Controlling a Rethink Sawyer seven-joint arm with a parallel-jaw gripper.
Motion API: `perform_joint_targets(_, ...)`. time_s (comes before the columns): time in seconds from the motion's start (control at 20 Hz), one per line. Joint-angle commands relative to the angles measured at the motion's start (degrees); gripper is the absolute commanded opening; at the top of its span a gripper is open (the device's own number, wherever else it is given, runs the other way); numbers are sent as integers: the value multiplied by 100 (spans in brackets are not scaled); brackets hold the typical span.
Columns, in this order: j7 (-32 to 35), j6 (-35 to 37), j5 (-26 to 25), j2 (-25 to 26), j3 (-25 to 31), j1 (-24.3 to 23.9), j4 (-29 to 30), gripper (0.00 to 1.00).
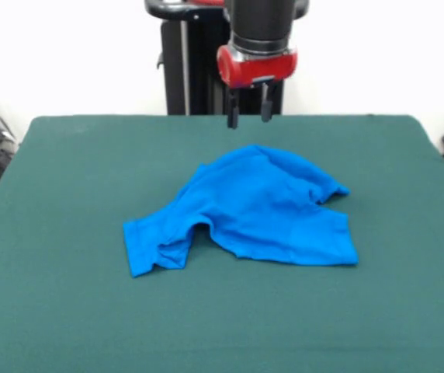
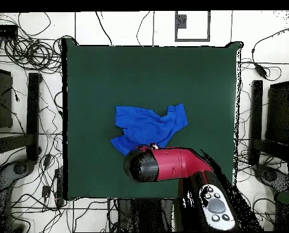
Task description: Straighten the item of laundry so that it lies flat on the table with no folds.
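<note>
My jaws (image 1: 248, 116) hang spread and empty above the far edge of the blue T-shirt (image 1: 253, 208), which lies bunched mid-surface (image 1: 59, 311), seemingly with one sleeve folded under, needing spreading.

Probably a robotics lab: tangled cables (image 2: 31, 54) ring the green table (image 2: 98, 79) on a pale floor.

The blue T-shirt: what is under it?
The blue T-shirt lies crumpled on the green table. Only green cloth shows around it. Whatever lies beneath its folds is covered.
</note>
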Motion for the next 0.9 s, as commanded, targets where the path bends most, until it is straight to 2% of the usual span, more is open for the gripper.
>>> perform_joint_targets(0.05,694,885,217,747,141,405,-1081,100)
perform_joint_targets(0.9,634,937,259,1005,262,420,-1343,100)
